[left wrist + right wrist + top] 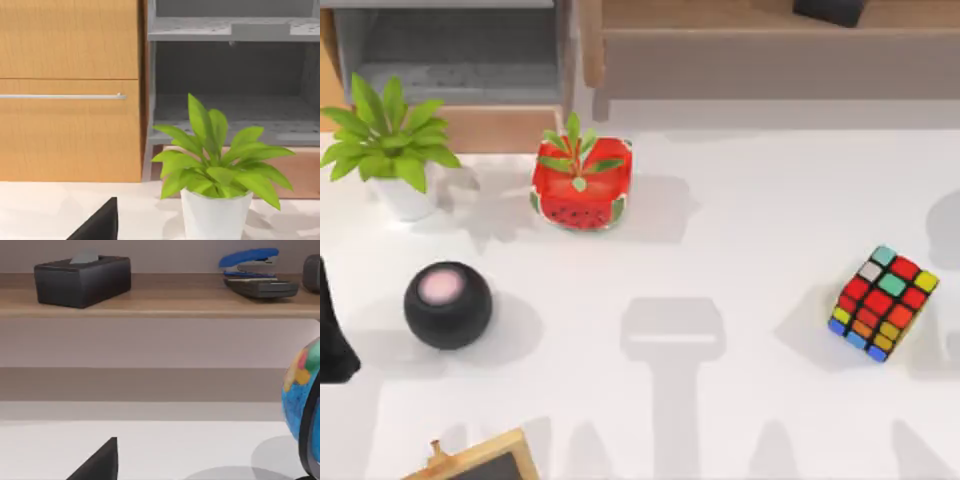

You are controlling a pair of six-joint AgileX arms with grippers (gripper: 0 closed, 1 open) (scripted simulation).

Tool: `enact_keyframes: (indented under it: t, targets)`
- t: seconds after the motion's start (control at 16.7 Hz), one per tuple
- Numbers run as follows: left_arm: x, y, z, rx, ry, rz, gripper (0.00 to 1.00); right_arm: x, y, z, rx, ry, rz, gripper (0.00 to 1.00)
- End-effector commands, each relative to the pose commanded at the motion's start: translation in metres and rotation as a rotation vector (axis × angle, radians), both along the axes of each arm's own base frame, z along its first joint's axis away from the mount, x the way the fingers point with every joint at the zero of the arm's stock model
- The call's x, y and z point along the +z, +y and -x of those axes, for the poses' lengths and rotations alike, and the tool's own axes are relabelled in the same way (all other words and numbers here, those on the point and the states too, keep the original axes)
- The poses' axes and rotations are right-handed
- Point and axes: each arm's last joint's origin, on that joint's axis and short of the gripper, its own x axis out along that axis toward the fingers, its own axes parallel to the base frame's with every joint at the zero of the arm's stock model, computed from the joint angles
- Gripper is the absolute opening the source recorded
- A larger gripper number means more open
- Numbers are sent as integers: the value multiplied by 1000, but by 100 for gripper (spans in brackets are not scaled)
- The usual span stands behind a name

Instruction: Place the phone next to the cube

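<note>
The cube (883,303), black-edged with red, orange, yellow, blue, teal and white stickers, sits tilted on the white table near the right edge in the top view. The phone is out of view. My left arm (334,330) is a dark shape at the table's left edge, far from the cube. A dark wedge of my left gripper (100,225) juts in at the edge of the left wrist view, facing a potted plant. A like wedge of my right gripper (100,465) shows in the right wrist view, facing a wall shelf.
A leafy plant in a white pot (395,150) stands back left, a red watermelon-patterned pot (580,185) back centre, a black round speaker (447,304) at left. A wood-framed board (485,462) lies at the front edge. A globe (305,390) stands near the right gripper.
</note>
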Motion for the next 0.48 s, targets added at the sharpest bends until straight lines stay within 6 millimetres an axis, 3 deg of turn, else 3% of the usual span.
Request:
enact_keyframes:
  t: [0.24, 0.48]
  targets:
    - [5, 1, 0, 13, 22, -12, 100, 0, 0, 0, 0, 0, 0, 100]
    - [30, 8, -7, 65, 170, -74, 100, 0, 0, 0, 0, 0, 0, 100]
